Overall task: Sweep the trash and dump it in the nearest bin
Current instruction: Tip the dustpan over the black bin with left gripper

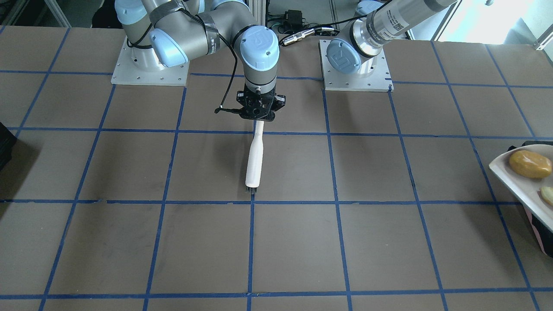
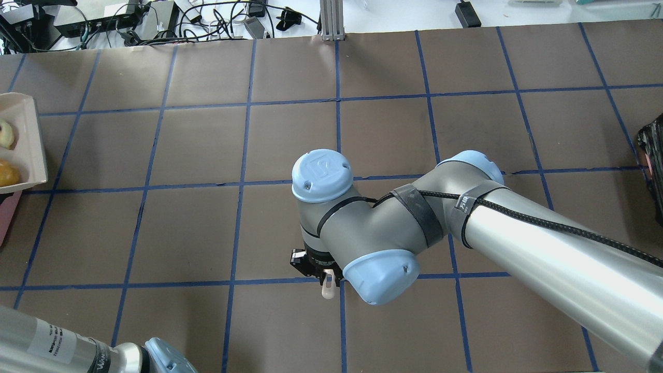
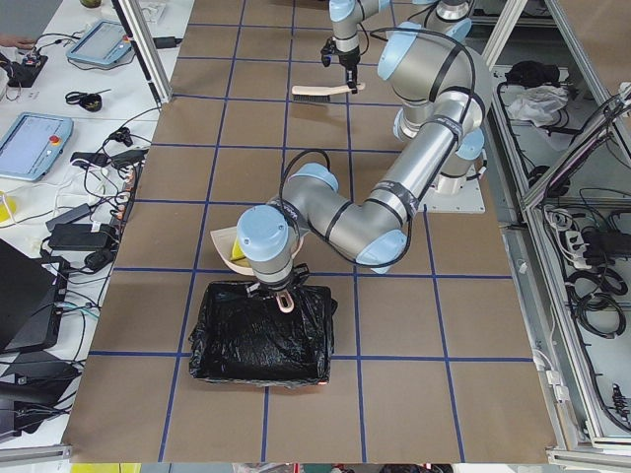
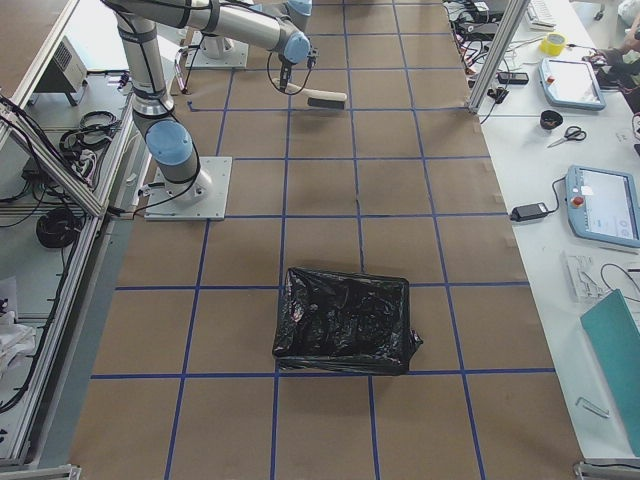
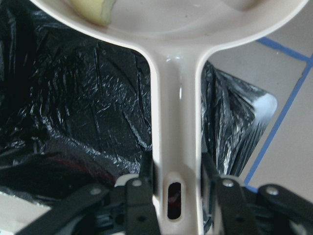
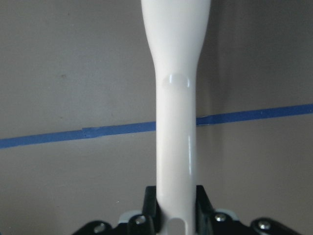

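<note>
My left gripper (image 5: 176, 166) is shut on the handle of a cream dustpan (image 5: 195, 19), held over the bin (image 3: 258, 335), whose black bag (image 5: 73, 107) fills the view below. In the pan lie the trash pieces: a golden-brown lump (image 1: 530, 164), a pale piece (image 1: 548, 195) and a yellow-green wedge (image 5: 93, 10). The bin's pink side (image 2: 8, 217) shows under the pan. My right gripper (image 1: 258, 119) is shut on the white handle of a brush (image 1: 255, 160), whose bristles touch the table mid-way across.
A second black-lined container (image 4: 345, 320) stands on the table towards the robot's right end, seen at the edge (image 2: 652, 171) in the overhead view. Blue tape lines grid the brown table (image 1: 302, 242). Cables and boxes (image 2: 129, 15) lie beyond the far edge.
</note>
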